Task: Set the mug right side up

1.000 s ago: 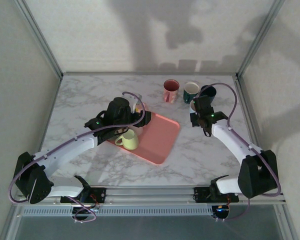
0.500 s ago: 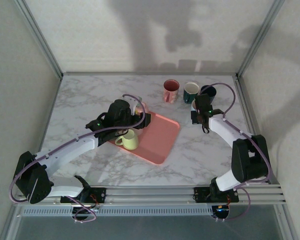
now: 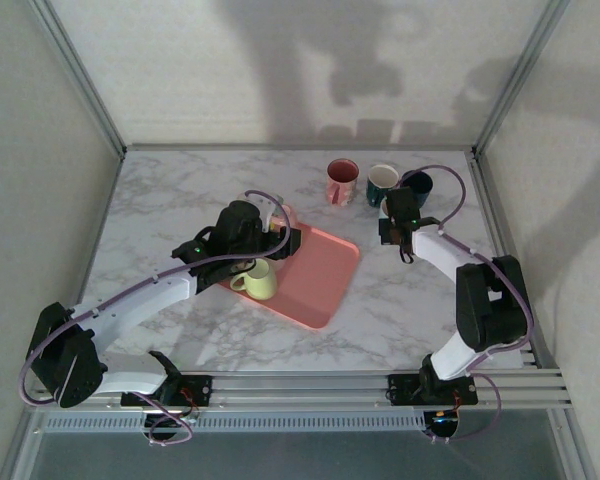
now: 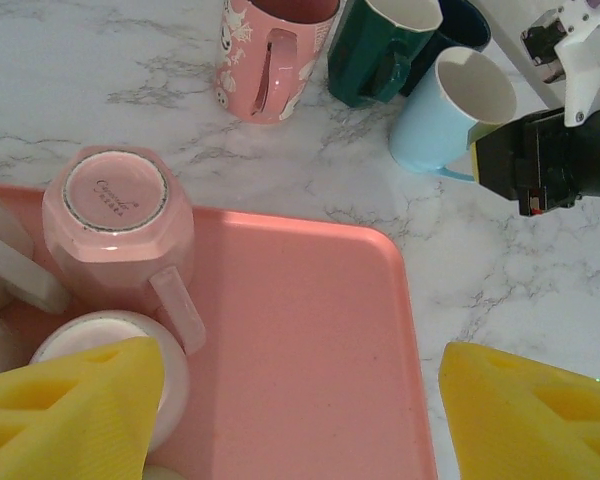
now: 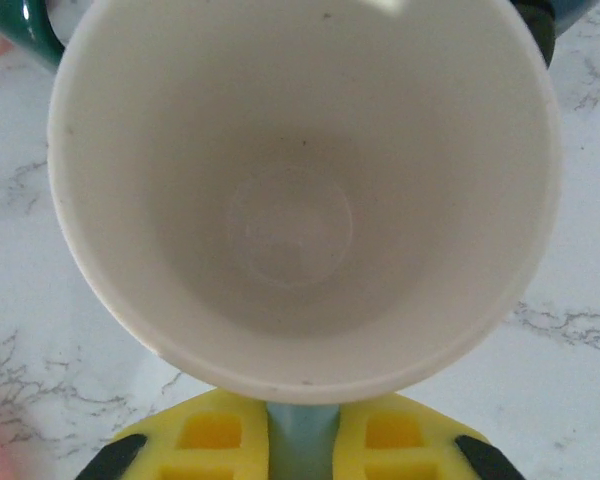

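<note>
Left gripper (image 4: 295,385) hangs over the tray (image 4: 310,300), pads spread wide, nothing between them. Below it, at the tray's left end, sits an upside-down mug (image 4: 115,215), base to the sky and handle pointing back toward the gripper. So that one isn't turned yet.

Past the tray, on the table (image 4: 280,150), a pink mug (image 4: 270,50), green mug (image 4: 380,45) and navy mug (image 4: 460,25) stand in a row, all mouth up. Just in front of the last two is the blue mug (image 4: 450,110), which I reckon is the one being worked. It's upright, mouth up, close beside the green and navy ones. Can't tell if it touches them.

Right gripper (image 5: 300,425) has its pads pinched on the blue mug's handle, jaws nearly together, with the handle filling the gap.

My guess is the step here is letting go. The base isn't visible from the wrist, so I'd make sure it's flat on the marble before opening. Open just enough to clear the handle, then back straight out along the handle's line. No sideways swing, since the neighbours are right there and a nudge could knock them. Lift only once the pads are clear.
</note>
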Controlling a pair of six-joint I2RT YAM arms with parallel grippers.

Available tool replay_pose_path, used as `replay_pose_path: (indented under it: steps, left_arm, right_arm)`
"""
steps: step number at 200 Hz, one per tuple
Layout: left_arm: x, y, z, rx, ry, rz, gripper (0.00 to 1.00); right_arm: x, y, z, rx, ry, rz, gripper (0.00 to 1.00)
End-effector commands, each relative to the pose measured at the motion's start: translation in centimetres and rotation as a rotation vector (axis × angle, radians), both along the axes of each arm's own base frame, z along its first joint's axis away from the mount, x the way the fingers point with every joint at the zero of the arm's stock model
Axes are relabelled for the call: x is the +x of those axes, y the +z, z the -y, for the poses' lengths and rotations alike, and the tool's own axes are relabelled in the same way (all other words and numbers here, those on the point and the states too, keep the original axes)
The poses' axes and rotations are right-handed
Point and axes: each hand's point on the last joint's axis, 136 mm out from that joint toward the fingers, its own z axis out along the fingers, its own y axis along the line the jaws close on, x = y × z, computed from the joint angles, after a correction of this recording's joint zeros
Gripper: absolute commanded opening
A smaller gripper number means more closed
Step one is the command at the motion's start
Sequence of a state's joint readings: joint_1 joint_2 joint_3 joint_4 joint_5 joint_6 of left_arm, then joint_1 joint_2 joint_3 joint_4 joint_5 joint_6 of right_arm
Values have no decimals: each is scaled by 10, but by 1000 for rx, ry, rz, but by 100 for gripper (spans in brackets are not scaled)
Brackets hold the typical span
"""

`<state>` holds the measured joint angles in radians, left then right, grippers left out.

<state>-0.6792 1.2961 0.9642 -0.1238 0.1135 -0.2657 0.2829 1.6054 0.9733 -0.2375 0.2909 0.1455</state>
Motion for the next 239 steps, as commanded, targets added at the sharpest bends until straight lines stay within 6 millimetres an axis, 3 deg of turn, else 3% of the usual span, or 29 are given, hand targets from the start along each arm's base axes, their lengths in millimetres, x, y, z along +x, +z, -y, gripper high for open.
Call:
replay_pose_path:
  steps: [1, 28, 86, 131, 176, 239]
  left_arm:
    - [-1, 6, -1, -13, 13, 27, 73]
    - [0, 6, -3, -9, 25, 28, 73]
    - [-3, 1, -13, 14, 70, -10, 73]
    - [-10, -7, -30, 85, 114, -62, 74]
    - [-29, -22, -43, 156, 102, -150, 73]
    - [-54, -41, -51, 87, 102, -292, 76]
  right_arm:
    - [17, 15, 0, 22, -24, 73, 24]
    - [11, 23, 0, 44, -33, 84, 38]
    - [-19, 50, -9, 131, 14, 72, 49]
    - [-53, 67, -43, 278, 191, -47, 51]
    - [-79, 81, -57, 354, 267, -109, 51]
    - [-88, 89, -64, 400, 306, -112, 51]
